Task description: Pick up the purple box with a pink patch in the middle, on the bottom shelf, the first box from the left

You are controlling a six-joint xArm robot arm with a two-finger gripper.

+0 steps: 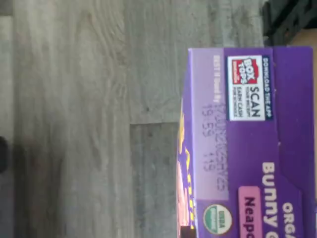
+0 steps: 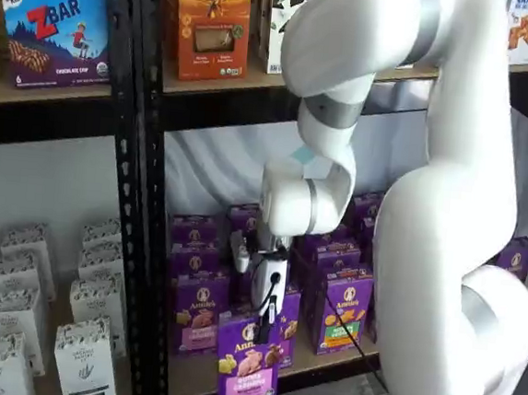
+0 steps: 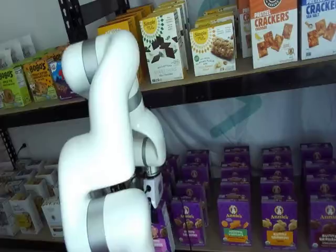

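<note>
The purple box (image 2: 247, 364) is an upright Annie's carton with a pink patch. It hangs in front of the bottom shelf (image 2: 185, 377), clear of the row of cartons. My gripper (image 2: 266, 320) is shut on its top, with a black finger and cable running down to it. In the wrist view the box top (image 1: 247, 148) fills one side, with a Box Tops label and a pink patch, and grey floor lies under it. In a shelf view the gripper body (image 3: 154, 190) and a sliver of the box (image 3: 161, 233) show beside my arm.
Other purple Annie's cartons stand in rows on the shelf board (image 3: 220, 247), one with a pink patch (image 2: 198, 317) and one with a green patch (image 2: 345, 311). A black perforated upright (image 2: 140, 242) stands to the left, with white cartons (image 2: 83, 357) beyond it. The higher board holds cracker boxes (image 3: 273, 31).
</note>
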